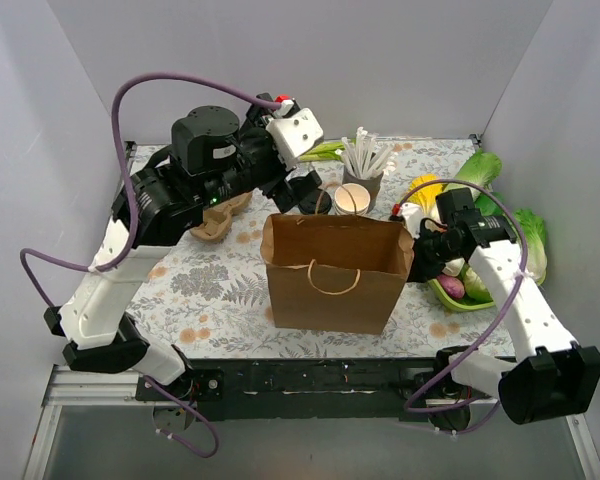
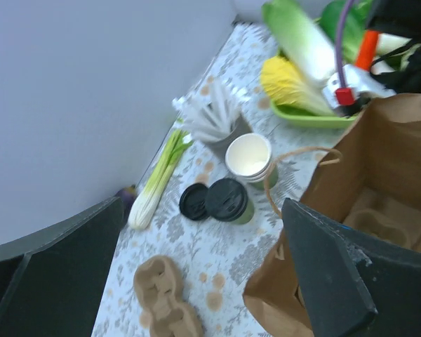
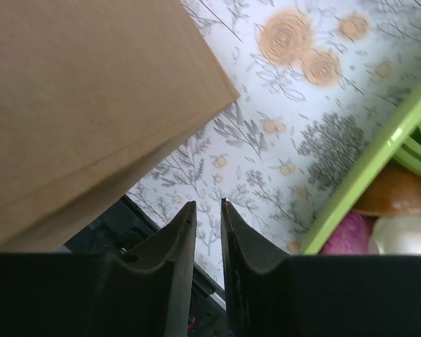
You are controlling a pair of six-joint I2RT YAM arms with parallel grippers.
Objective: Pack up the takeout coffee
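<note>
The takeout coffee [image 2: 229, 201], a green cup under a round black lid, stands on the floral table behind the bag. A loose black lid [image 2: 194, 201] touches its left side. My left gripper [image 2: 202, 210] is wide open and empty above it, with the cup between and beyond its two dark fingers [image 2: 333, 270]. In the top view that gripper [image 1: 305, 190] hovers behind the open brown paper bag [image 1: 335, 270]. A cup carrier [image 2: 379, 225] lies inside the bag. My right gripper [image 3: 205, 203] is nearly closed on nothing, low beside the bag's right side [image 3: 77, 105].
A stack of lidless cups [image 2: 250, 157] and a holder of white straws [image 2: 214, 119] stand to the right of the coffee. A leek [image 2: 158, 179] and a second cardboard carrier [image 2: 165, 302] lie to the left. A green tray [image 1: 460, 298] of vegetables sits at the right.
</note>
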